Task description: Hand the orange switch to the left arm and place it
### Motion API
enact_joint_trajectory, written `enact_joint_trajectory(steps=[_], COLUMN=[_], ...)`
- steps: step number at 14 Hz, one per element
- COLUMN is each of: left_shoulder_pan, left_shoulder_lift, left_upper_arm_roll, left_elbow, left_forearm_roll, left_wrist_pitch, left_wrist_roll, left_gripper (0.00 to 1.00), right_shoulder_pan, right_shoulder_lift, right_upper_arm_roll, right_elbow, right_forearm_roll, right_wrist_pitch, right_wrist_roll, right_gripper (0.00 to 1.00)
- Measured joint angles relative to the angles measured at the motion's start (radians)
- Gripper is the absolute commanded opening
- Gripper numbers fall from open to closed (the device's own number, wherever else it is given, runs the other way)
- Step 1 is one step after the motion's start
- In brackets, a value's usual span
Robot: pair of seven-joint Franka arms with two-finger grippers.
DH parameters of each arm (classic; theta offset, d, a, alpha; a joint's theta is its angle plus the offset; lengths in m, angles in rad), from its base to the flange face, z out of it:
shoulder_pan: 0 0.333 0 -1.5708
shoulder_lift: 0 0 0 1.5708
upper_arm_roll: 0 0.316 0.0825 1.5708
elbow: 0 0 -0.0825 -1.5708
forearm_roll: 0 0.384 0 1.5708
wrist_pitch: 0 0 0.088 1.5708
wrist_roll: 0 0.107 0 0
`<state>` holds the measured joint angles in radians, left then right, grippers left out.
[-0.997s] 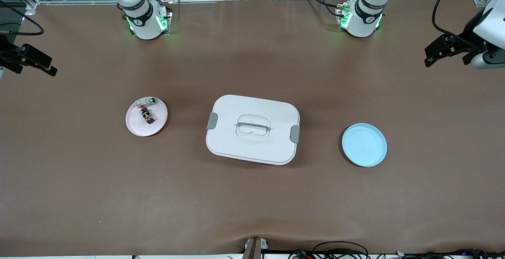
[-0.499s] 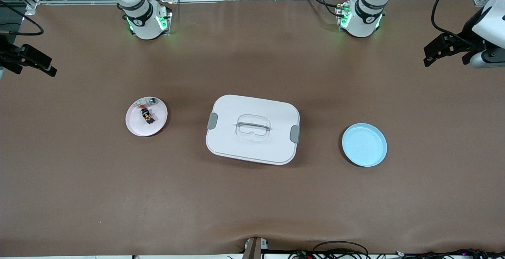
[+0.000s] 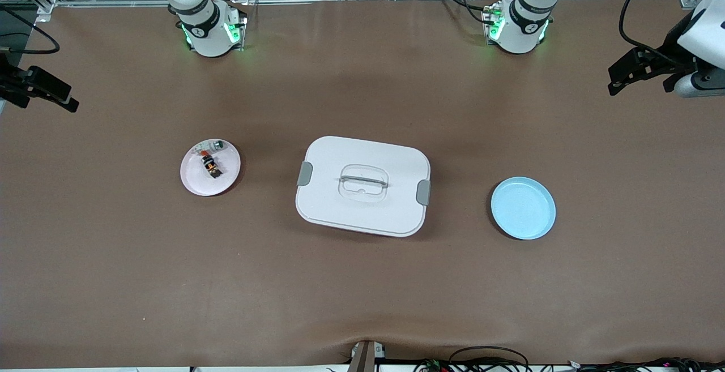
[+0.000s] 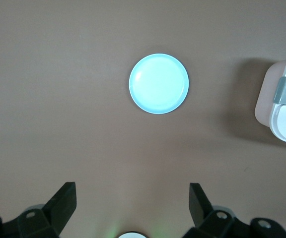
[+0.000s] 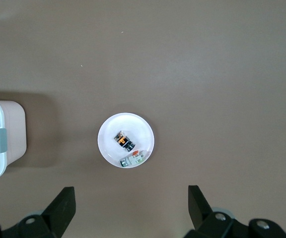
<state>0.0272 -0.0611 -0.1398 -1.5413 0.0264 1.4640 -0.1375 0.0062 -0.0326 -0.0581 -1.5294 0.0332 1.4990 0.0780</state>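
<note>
The orange switch [image 3: 210, 166] lies on a pink plate [image 3: 197, 182] toward the right arm's end of the table; it also shows in the right wrist view [image 5: 124, 141]. The white box [image 3: 362, 185] with grey latches stands at the table's middle. My right gripper [image 3: 62, 95] hangs open and empty high over the table's edge at the right arm's end, and in its wrist view [image 5: 131, 194] it is well apart from the plate. My left gripper [image 3: 617, 80] is open and empty, high over the left arm's end [image 4: 133, 191].
A small clear part with a green bit [image 3: 217, 146] lies on the pink plate beside the switch. An empty blue plate [image 3: 523, 208] sits toward the left arm's end, and shows in the left wrist view [image 4: 158, 83]. Cables lie along the table's near edge.
Both grippers have shifted only very slightly at the table's ends. Nothing on the table has moved.
</note>
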Motion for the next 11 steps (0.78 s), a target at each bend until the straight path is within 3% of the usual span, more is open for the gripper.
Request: enact_joint_trajectory(steps=[5,11], left_shoulder_pan=[0.001,0.002], left_shoulder_lift=[0.0,0.0], left_upper_arm_roll=[0.0,0.0], left_elbow=[0.0,0.002], left_forearm_roll=[0.0,0.0], left_wrist_pitch=[0.0,0.0], left_wrist_roll=[0.0,0.0], left_gripper=[1.0,1.0], right_shoulder_pan=[-0.001,-0.051], right_shoulder_lift=[0.041,0.194], right_upper_arm_roll=[0.0,-0.003], right_elbow=[-0.001,-0.002], right_forearm_roll=[0.0,-0.039], right_wrist_pitch=[0.001,0.015], right_wrist_roll=[0.0,-0.002], right_gripper=[1.0,1.0])
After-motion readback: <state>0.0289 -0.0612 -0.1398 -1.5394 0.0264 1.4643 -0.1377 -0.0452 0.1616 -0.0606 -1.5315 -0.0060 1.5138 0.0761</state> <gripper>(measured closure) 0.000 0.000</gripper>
